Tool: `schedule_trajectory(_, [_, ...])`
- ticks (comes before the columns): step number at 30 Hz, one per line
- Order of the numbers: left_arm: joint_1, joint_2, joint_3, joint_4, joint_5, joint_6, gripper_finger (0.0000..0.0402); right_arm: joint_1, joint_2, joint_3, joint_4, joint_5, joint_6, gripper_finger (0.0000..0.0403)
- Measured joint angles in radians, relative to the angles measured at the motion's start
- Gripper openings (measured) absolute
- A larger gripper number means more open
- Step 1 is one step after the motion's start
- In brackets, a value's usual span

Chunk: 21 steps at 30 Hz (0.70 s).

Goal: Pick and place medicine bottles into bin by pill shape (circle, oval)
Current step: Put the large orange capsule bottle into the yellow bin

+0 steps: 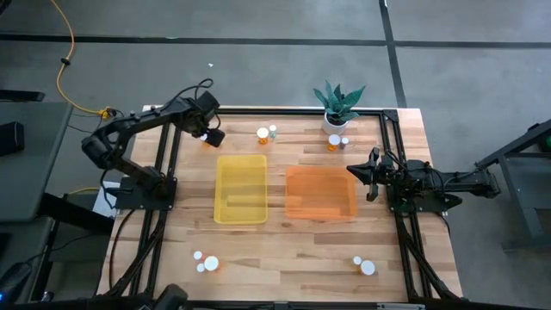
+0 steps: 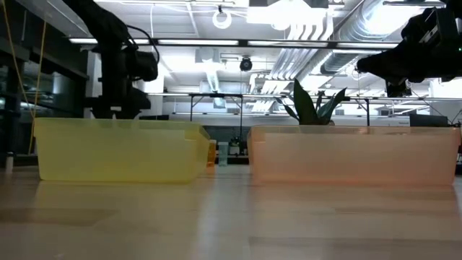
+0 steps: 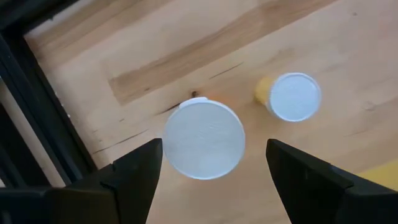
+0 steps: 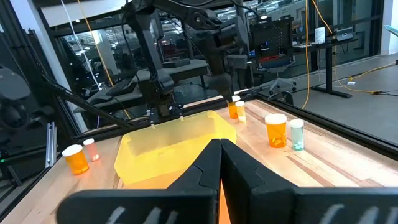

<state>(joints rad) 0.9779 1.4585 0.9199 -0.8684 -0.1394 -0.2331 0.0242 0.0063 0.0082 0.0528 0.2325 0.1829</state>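
Bottle cap sits between left hand's spread fingers, partly seen overhead.

The bench is pale wood with visible grain and a soft sheen. Both bins, yellow and orange, look like translucent plastic. The bottles' white caps appear matt plastic. The left tool's fingers are dull black.

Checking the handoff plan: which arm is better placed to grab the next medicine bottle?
Left. The left gripper hangs open directly over a white-capped bottle near the table's back left corner, fingers on either side. The right gripper waits shut beside the orange bin, with no bottle under it.
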Motion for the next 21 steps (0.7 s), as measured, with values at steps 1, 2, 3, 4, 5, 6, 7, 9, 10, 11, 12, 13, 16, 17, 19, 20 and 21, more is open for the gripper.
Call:
schedule_trajectory(1, [0.000, 0.006, 0.000, 0.000, -0.001, 0.000, 0.0278, 0.000, 0.000, 0.000, 0.000, 0.000, 0.000, 0.0000])
schedule_trajectory(2, [0.000, 0.011, 0.000, 0.001, -0.001, 0.000, 0.0278, 0.000, 0.000, 0.000, 0.000, 0.000, 0.000, 0.0000])
schedule_trajectory(3, [0.000, 0.015, 0.000, 0.001, -0.003, 0.000, 0.0278, 0.000, 0.000, 0.000, 0.000, 0.000, 0.000, 0.0000])
schedule_trajectory(4, [0.000, 0.018, 0.000, 0.004, -0.004, 0.000, 0.0278, 0.000, 0.000, 0.000, 0.000, 0.000, 0.000, 0.0000])
schedule_trajectory(5, [0.000, 0.023, 0.000, 0.008, -0.004, 0.000, 0.0278, 0.000, 0.000, 0.000, 0.000, 0.000, 0.000, 0.0000])
schedule_trajectory(6, [0.000, 0.026, 0.000, 0.013, -0.009, 0.000, 0.0278, 0.000, 0.000, 0.000, 0.000, 0.000, 0.000, 0.0000])
schedule_trajectory(7, [0.000, 0.028, 0.000, 0.020, -0.016, 0.000, 0.0278, 0.000, 0.000, 0.000, 0.000, 0.000, 0.000, 0.0000])
schedule_trajectory(9, [0.000, 0.029, 0.000, 0.036, -0.035, 0.000, 0.0278, 0.000, 0.000, 0.000, 0.000, 0.000, 0.000, 0.0000])
schedule_trajectory(10, [0.000, 0.029, 0.000, 0.042, -0.042, 0.000, 0.0278, 0.000, 0.000, 0.000, 0.000, 0.000, 0.000, 0.0000])
schedule_trajectory(11, [0.000, 0.029, 0.000, 0.045, -0.048, 0.000, 0.0278, 0.000, 0.000, 0.000, 0.000, 0.000, 0.000, 0.0000])
schedule_trajectory(12, [0.000, 0.029, 0.000, 0.049, -0.049, 0.000, 0.0278, 0.000, 0.000, 0.000, 0.000, 0.000, 0.000, 0.0000])
schedule_trajectory(13, [0.000, 0.029, 0.000, 0.052, -0.049, 0.000, 0.0278, 0.000, 0.000, 0.000, 0.000, 0.000, 0.000, 0.0000])
schedule_trajectory(16, [0.000, 0.029, 0.000, 0.051, -0.047, 0.000, 0.0277, 0.000, 0.000, 0.000, 0.000, 0.000, 0.000, 0.0000])
schedule_trajectory(17, [0.000, 0.029, 0.000, 0.050, -0.038, 0.002, 0.0276, 0.000, 0.000, 0.000, 0.000, 0.000, 0.000, 0.0000])
schedule_trajectory(19, [0.000, 0.029, 0.000, 0.049, -0.015, 0.006, 0.0272, 0.000, 0.000, 0.000, 0.000, 0.000, 0.000, 0.0000])
schedule_trajectory(20, [0.000, 0.029, 0.000, 0.049, -0.013, 0.007, 0.0270, 0.000, 0.000, 0.000, 0.000, 0.000, 0.000, 0.0000])
schedule_trajectory(21, [0.000, 0.029, 0.000, 0.050, -0.013, 0.008, 0.0268, 0.000, 0.000, 0.000, 0.000, 0.000, 0.000, 0.0000])
